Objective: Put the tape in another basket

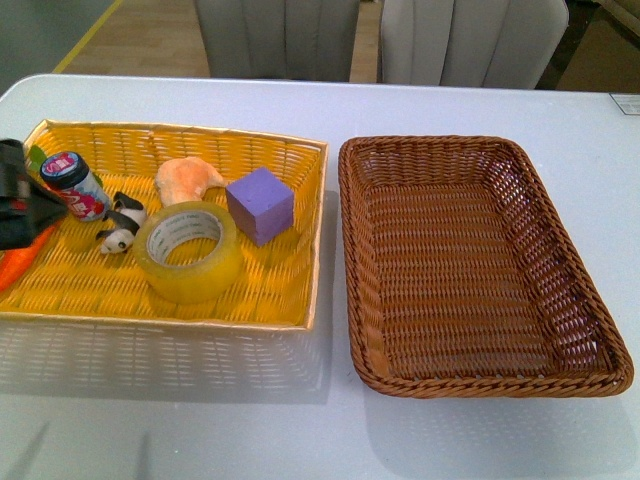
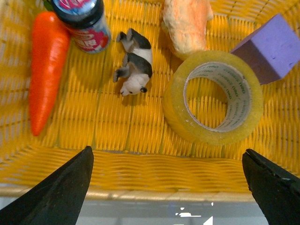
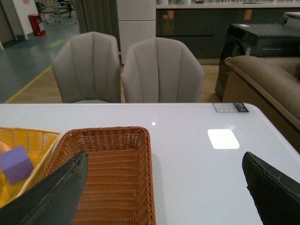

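Observation:
The tape, a wide yellowish roll with a white printed core, lies flat in the yellow basket, near its front middle. In the left wrist view the tape lies just past the yellow basket's near rim. My left gripper hangs open above that rim, with nothing between its fingers. It shows as a dark shape at the yellow basket's left end. The dark brown wicker basket stands empty to the right. My right gripper is open above the table beside the brown basket.
Sharing the yellow basket are a carrot, a small jar, a panda figure, a purple cube and a pale orange bread-like piece. Two grey chairs stand behind the white table.

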Robot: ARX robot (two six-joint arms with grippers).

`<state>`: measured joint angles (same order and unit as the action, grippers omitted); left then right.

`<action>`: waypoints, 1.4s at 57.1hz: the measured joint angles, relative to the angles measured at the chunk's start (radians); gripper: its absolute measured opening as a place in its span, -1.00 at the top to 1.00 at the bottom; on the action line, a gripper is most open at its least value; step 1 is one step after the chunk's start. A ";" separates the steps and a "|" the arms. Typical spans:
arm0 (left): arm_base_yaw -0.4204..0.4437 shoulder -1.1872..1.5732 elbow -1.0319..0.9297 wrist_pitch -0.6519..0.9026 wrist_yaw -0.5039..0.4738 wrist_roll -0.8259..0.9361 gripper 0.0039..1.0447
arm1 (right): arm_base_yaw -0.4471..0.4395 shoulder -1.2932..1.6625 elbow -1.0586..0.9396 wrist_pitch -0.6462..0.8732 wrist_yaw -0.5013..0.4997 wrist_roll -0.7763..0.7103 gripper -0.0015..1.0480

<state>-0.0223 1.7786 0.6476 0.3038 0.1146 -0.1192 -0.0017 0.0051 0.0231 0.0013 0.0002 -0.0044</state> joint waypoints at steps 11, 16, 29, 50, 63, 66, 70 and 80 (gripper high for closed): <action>-0.026 0.218 0.143 0.002 -0.040 -0.045 -0.83 | 0.000 0.000 0.000 0.000 0.000 0.000 -0.83; -0.033 0.283 0.199 -0.008 -0.061 -0.062 -0.83 | 0.000 0.000 0.000 0.000 0.000 0.000 -0.83; -0.057 0.408 0.306 -0.043 -0.089 -0.088 -0.83 | 0.000 0.000 0.000 0.000 0.000 0.000 -0.83; -0.075 0.531 0.431 -0.095 -0.117 -0.092 -0.83 | 0.000 0.000 0.000 0.000 0.000 0.000 -0.83; -0.081 0.564 0.469 -0.111 -0.123 -0.092 -0.42 | 0.000 0.000 0.000 0.000 0.000 0.000 -0.83; -0.085 0.565 0.475 -0.114 -0.123 -0.092 -0.25 | 0.000 0.000 0.000 0.000 0.000 0.000 -0.83; -0.090 0.565 0.478 -0.114 -0.123 -0.096 -0.01 | 0.000 0.000 0.000 0.000 0.000 0.000 -0.83; -0.103 0.557 0.470 -0.100 -0.117 -0.110 0.62 | 0.000 0.000 0.000 0.000 0.000 0.000 -0.83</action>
<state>-0.1249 2.3360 1.1172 0.2035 -0.0025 -0.2295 -0.0017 0.0055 0.0231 0.0013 0.0002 -0.0040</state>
